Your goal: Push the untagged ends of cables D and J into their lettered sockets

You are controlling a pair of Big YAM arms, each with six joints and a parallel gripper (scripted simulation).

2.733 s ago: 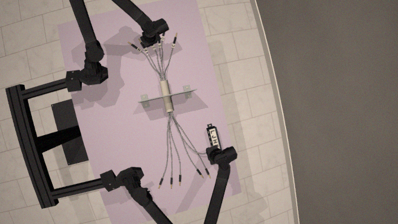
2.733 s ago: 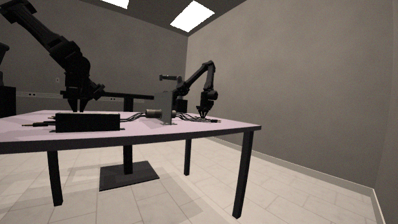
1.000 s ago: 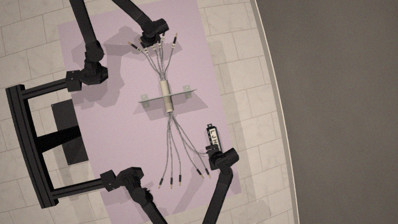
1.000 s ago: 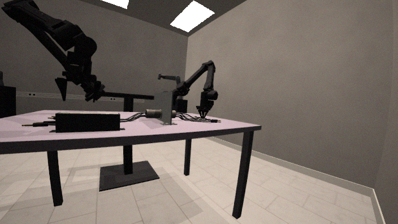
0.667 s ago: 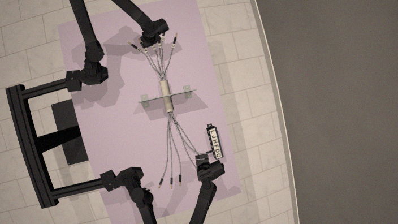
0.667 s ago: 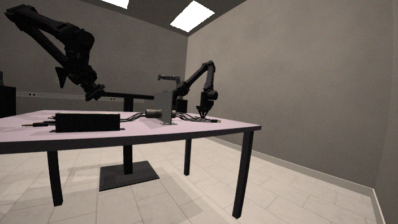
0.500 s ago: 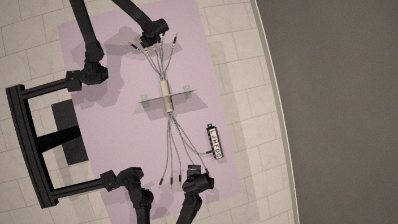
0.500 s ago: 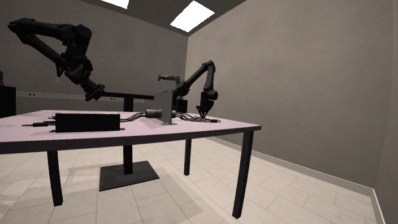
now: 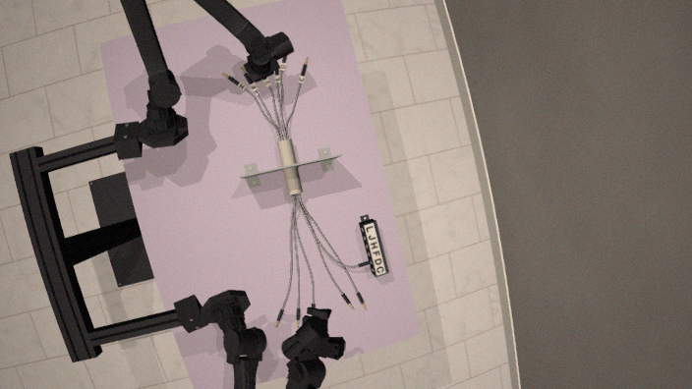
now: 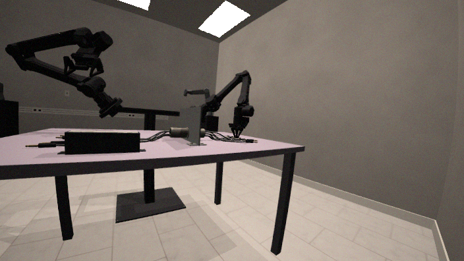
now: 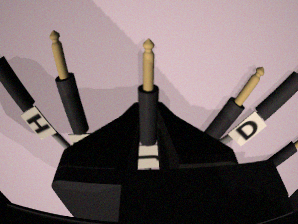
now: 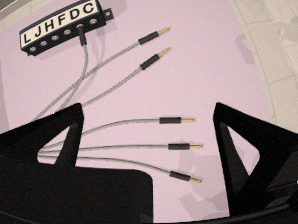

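Observation:
The junction box lies on the mauve mat, lettered L J H F D C; it also shows in the right wrist view. One untagged plug sits in the socket under D. Several untagged plugs lie loose on the mat. My right gripper is open and empty, raised high above those loose plugs. My left gripper is shut on a tagged cable end whose letter is hidden. The tags H and D flank it.
The beige conduit is held level in a grey bracket at the mat's middle, and the cables fan out from both ends. The arms' black frame stands beside the mat.

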